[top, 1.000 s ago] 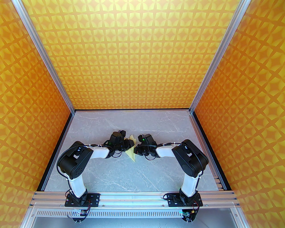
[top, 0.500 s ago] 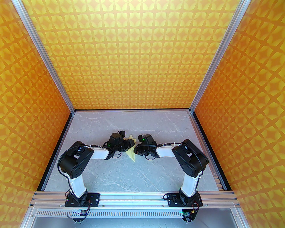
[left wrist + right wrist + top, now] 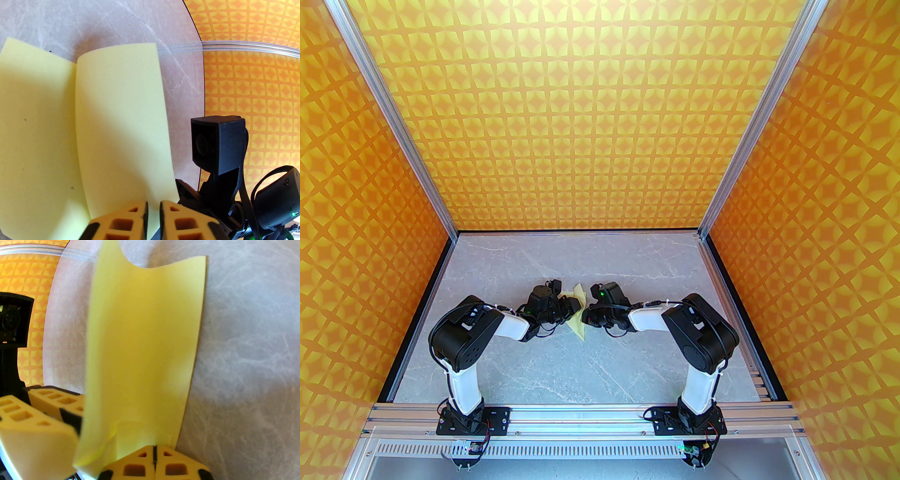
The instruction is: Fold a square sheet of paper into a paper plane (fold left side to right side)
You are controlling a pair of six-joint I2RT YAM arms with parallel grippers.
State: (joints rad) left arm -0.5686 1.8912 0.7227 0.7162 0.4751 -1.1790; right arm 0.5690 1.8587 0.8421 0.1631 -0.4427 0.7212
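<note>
**Two arms meet over a half-folded sheet**

Both arms reach in from their bases with elbows bowed outward and forearms angled toward the middle of the grey marble-look table (image 3: pixel 562 370). There lies the thin pale yellow square sheet of paper (image 3: pixel 578 318), partly folded, with one layer flat and a flap (image 3: pixel 119 121) lifted and curving over it. The left gripper (image 3: pixel 573 305) sits at the sheet's left side. Its fingers (image 3: pixel 138 215) are almost together at the flap's edge; whether they pinch it I cannot tell. The right gripper (image 3: pixel 587 313) faces it from the right, fingers (image 3: pixel 187 462) pressed tight together at the paper's edge.
</note>
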